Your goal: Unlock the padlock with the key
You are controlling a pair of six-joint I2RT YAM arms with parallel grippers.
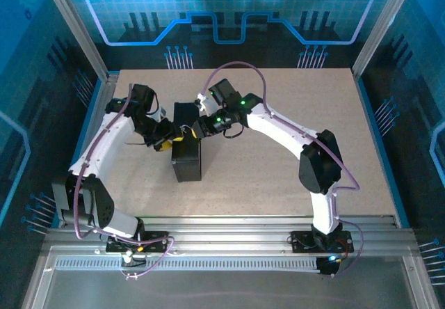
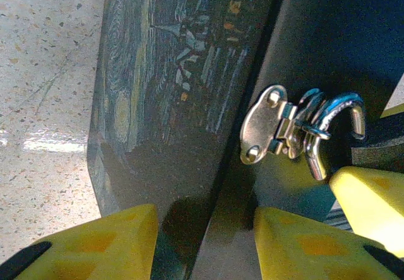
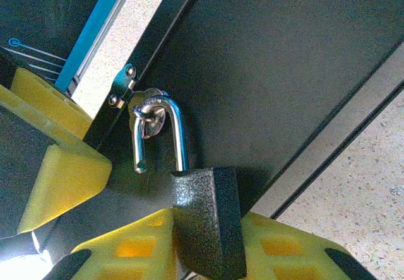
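Padlock [image 3: 208, 220] hangs by its shackle [image 3: 180, 128] from the hasp [image 2: 268, 128] on the black box [image 1: 186, 159], midway along the box, on the table's left side. It looks like solid metal: heavy for its size, rigid, with a hammered grey body that should hold well against soft pads. The polished shackle is likely slick and pivots freely in the hasp, so the flat faces of the body are the place to hold. One shackle leg appears to stand free of the body.

Right gripper [image 3: 208, 236] is closed on that body, a yellow finger pressing each side. Left gripper [image 2: 205, 242] has its fingers apart, straddling the box's edge; whether they clamp it I cannot tell.

Table [image 1: 278, 184] is flat, speckled beige and slightly glossy, so the box could slide if pulled. Blue-lit panels wall the cell on the left, right and far sides.
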